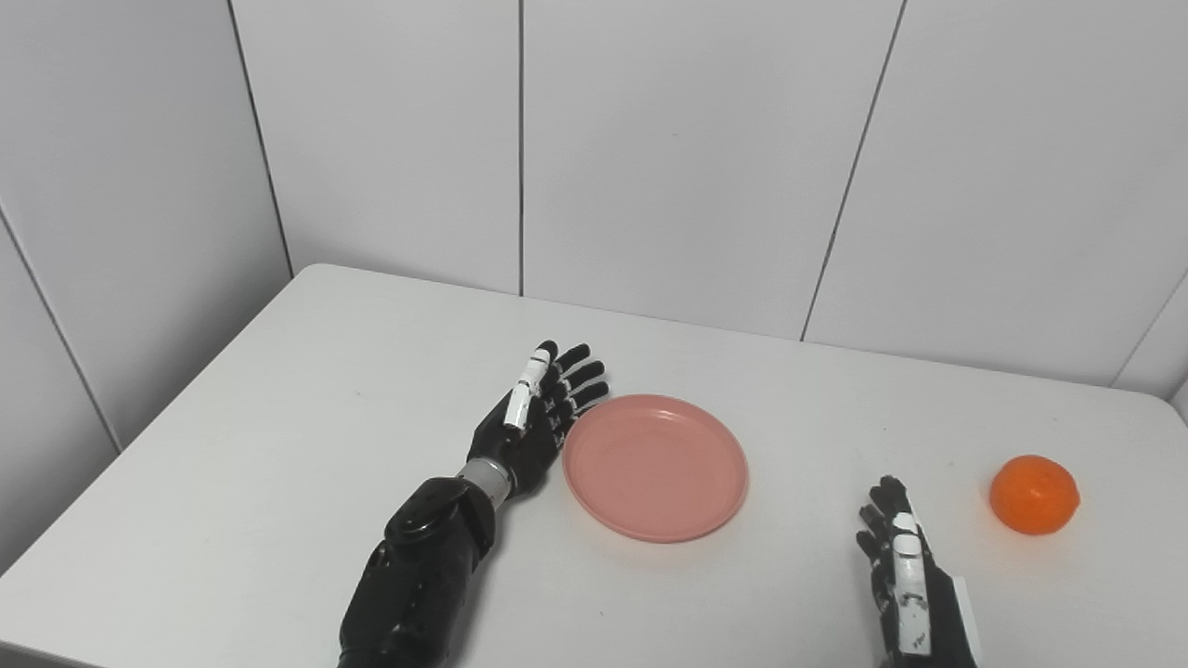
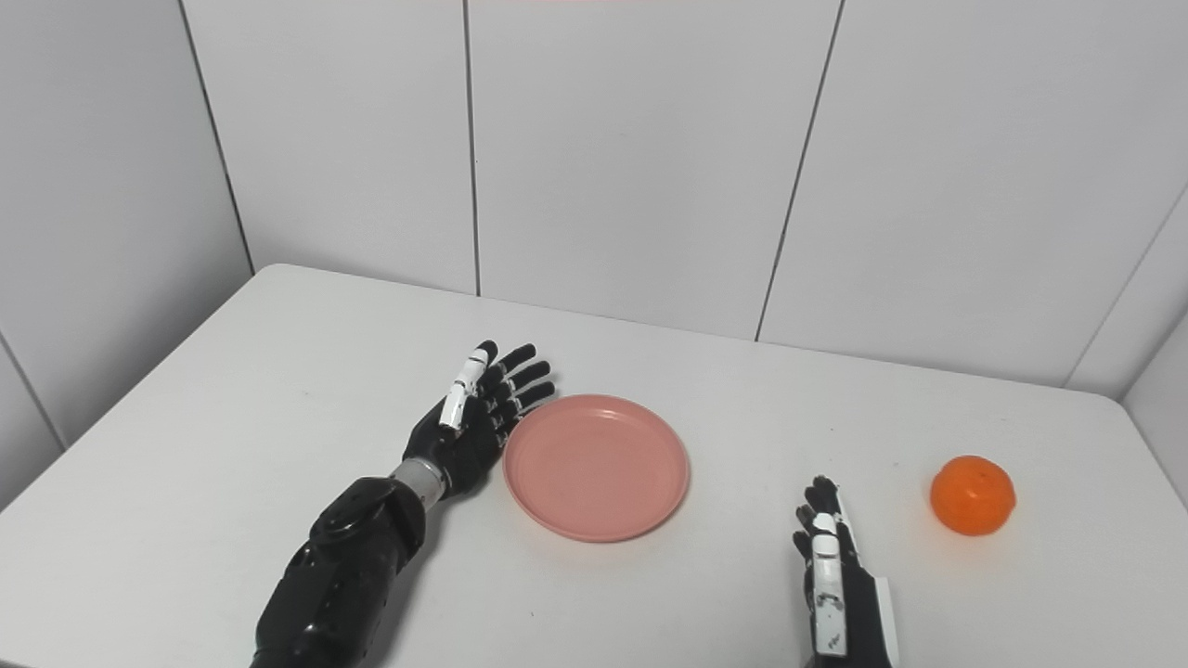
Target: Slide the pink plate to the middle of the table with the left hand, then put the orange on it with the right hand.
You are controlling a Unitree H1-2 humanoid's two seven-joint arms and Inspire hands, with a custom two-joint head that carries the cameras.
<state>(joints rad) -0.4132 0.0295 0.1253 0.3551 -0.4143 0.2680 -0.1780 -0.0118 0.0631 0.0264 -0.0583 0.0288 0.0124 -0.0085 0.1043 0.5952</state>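
Observation:
The pink plate lies empty near the middle of the white table. My left hand is open, fingers stretched out, its palm side right against the plate's left rim. The orange sits on the table at the right, well apart from the plate. My right hand is open at the bottom edge, fingers pointing up, between the plate and the orange and touching neither.
White wall panels stand behind the table's far edge. The table's rounded corners show at the far left and far right.

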